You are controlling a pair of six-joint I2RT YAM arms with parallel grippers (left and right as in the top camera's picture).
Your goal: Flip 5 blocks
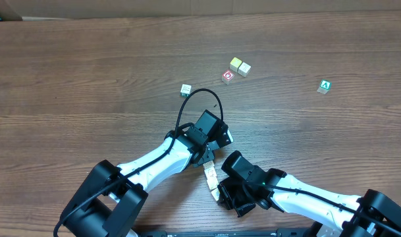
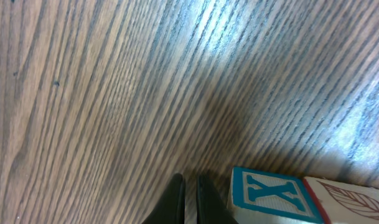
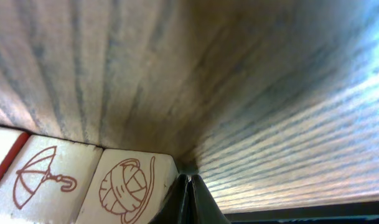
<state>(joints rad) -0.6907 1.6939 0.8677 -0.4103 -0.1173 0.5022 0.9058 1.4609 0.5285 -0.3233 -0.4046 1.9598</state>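
A short row of cream blocks [image 1: 211, 174] lies between my two grippers near the table's front. The left gripper [image 1: 209, 158] is shut and empty. In the left wrist view its fingertips [image 2: 189, 198] rest just left of a block with a blue X [image 2: 269, 194], with a red leaf block [image 2: 348, 200] beside that. The right gripper [image 1: 220, 195] is shut too. Its tips [image 3: 189, 186] press against the side of a yarn-ball block [image 3: 128, 185], next to an umbrella block [image 3: 47, 177]. Two pale blocks [image 1: 240, 66] sit together farther back, and a small one [image 1: 186, 89] stands alone.
A red-marked cube [image 1: 228, 76] sits by the far pair. A green "A" cube [image 1: 324, 86] lies alone at the right. A black cable [image 1: 199, 99] loops above the left wrist. The wooden table [image 1: 88, 79] stretches bare to the left.
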